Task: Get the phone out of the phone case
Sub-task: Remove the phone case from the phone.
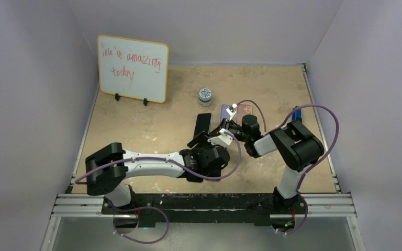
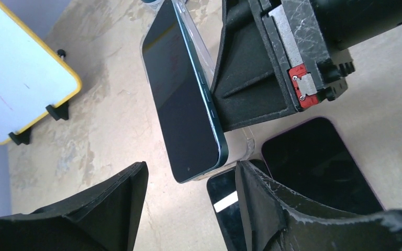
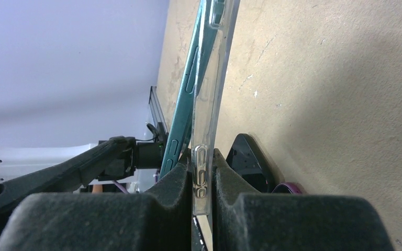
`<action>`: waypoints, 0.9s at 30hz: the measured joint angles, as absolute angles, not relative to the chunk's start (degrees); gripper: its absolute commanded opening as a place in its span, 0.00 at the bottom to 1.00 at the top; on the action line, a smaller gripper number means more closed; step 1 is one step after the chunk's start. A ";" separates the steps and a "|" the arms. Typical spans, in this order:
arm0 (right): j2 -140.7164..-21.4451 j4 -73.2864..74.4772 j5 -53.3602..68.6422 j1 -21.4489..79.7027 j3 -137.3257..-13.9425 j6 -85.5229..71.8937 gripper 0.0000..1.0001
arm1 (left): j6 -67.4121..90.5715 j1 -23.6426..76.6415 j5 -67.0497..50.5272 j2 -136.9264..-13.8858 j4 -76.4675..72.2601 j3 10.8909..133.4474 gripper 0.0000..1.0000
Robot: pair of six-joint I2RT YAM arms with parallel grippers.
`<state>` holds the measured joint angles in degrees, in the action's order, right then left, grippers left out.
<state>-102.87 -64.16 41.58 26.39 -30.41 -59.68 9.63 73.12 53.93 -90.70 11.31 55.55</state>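
Note:
A teal phone (image 2: 183, 104) with a dark screen stands tilted above the table, one long edge peeled away from the clear phone case (image 2: 243, 144). My right gripper (image 3: 202, 157) is shut on the case's side wall (image 3: 212, 78), and the phone's teal edge (image 3: 186, 89) leans off to the left of it. My left gripper (image 2: 191, 172) is open, its fingers on either side of the phone's near corner without pinching it. In the top view the two grippers meet mid-table, the left (image 1: 201, 137) just below the phone (image 1: 204, 124).
Two other dark phones lie on the table under the grippers, one purple-edged (image 2: 319, 162) and one with a white stripe (image 2: 225, 204). A whiteboard (image 1: 132, 68) stands at the back left. A small round tin (image 1: 205, 95) sits behind the phones.

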 measured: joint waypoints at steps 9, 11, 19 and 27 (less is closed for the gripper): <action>-102.94 -66.70 43.00 26.22 -30.41 -61.58 0.00 | 8.03 73.25 60.12 -95.15 9.63 56.58 0.60; -103.59 -68.10 43.38 26.22 -30.41 -62.19 0.00 | 7.55 73.23 61.67 -96.16 8.19 56.58 0.59; -108.03 -74.15 44.62 26.17 -30.39 -66.50 0.00 | 7.40 72.71 66.74 -101.36 6.94 58.41 0.53; -108.47 -78.32 44.47 25.76 -30.39 -68.18 0.00 | 9.15 71.92 67.57 -103.07 8.34 60.97 0.22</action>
